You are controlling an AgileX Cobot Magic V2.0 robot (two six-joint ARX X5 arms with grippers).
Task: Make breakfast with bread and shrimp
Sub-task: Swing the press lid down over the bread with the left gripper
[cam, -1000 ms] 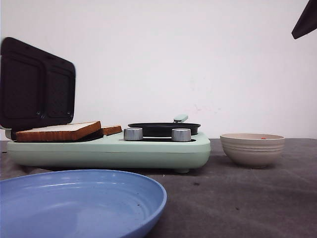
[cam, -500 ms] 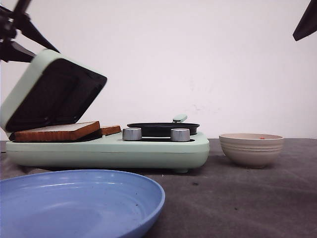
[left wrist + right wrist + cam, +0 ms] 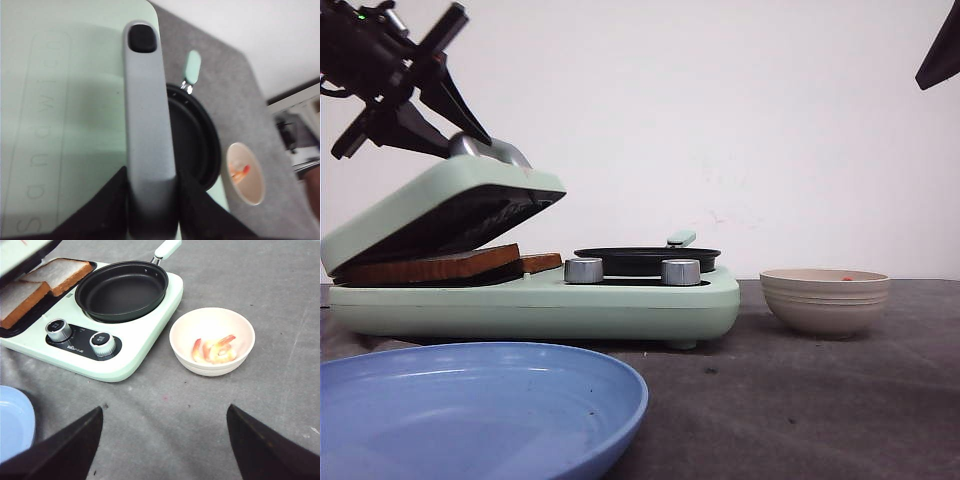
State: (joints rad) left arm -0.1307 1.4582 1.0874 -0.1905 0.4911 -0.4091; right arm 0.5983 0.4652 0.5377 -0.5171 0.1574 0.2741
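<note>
Two bread slices (image 3: 430, 266) (image 3: 60, 272) lie side by side in the sandwich press of the mint-green breakfast maker (image 3: 620, 300). Its lid (image 3: 440, 205) hangs half closed over them. My left gripper (image 3: 470, 135) is shut on the lid's grey handle (image 3: 147, 130), a finger on each side. Orange-red shrimp (image 3: 215, 349) lie in a beige bowl (image 3: 826, 300) to the right of the maker; they also show in the left wrist view (image 3: 241, 171). My right gripper (image 3: 162, 440) is open and empty, high above the table in front of the bowl.
A black frying pan (image 3: 121, 290) with a mint handle sits on the maker's right half, behind two silver knobs (image 3: 584, 270). A blue plate (image 3: 470, 410) lies at the front left. Grey cloth covers the table (image 3: 280, 405).
The lid has swung down from upright to half closed over the bread, and my left gripper has come down with it on the handle. The right arm has barely moved.
</note>
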